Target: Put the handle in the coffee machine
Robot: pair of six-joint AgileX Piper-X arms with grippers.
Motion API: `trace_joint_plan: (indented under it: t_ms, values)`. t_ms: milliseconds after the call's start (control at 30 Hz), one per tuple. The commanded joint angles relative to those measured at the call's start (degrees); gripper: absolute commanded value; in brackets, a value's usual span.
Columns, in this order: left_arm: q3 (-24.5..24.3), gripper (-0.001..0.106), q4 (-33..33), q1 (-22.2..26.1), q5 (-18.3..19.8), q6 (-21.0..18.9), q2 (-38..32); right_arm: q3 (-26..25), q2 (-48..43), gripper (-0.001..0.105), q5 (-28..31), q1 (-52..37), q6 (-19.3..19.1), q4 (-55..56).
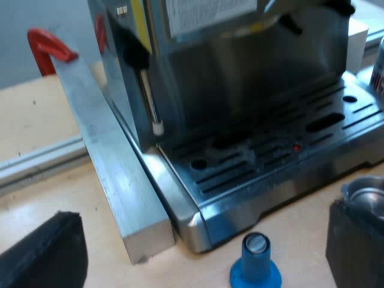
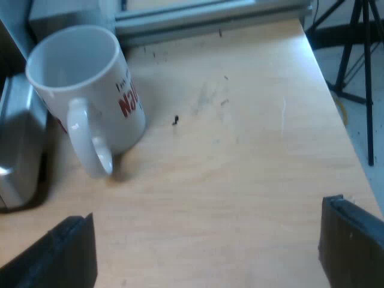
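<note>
Just beside my wide left claw (image 1: 204, 240) sits the metal holder (image 1: 367, 193), round-rimmed; right claw (image 2: 207, 234) likewise wide.

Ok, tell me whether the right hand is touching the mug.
Apart. The right wrist view shows the right hand, fingers open, well short of the mug, with bare table between.

Pale wooden table under flat, even light.
The table (image 2: 240, 180) is light wood with a few dark specks. A grey metal rail (image 2: 204, 15) runs along one edge, with a red clamp (image 1: 48, 47) and a blue-grey wall (image 1: 12, 18) behind. Past another edge, black tripod legs (image 2: 367, 72) stand on a pale floor (image 2: 377, 120).
</note>
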Motion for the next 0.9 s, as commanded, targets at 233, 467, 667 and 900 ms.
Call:
trace_joint_plan:
  t_ms: [233, 467, 667, 900]
  values:
    - [-2.4, 0.082, -0.7, -3.4, 6.8, -0.1, 4.1, -8.4, 3.4, 0.077, -8.1, -0.3, -2.9, 9.0]
    - [-3.2, 0.082, -0.7, -4.6, 15.0, -0.1, 11.0, -13.8, 12.1, 0.077, -14.0, -0.3, -4.1, 15.8]
    - [-3.3, 0.082, -1.4, -4.6, 22.4, -0.1, 15.3, -19.4, 19.7, 0.077, -15.6, -0.3, -9.7, 18.4]
    - [-3.3, 0.082, -2.6, -4.6, 28.0, 1.9, 17.7, -25.5, 30.7, 0.077, -15.9, -0.3, -11.0, 19.8]
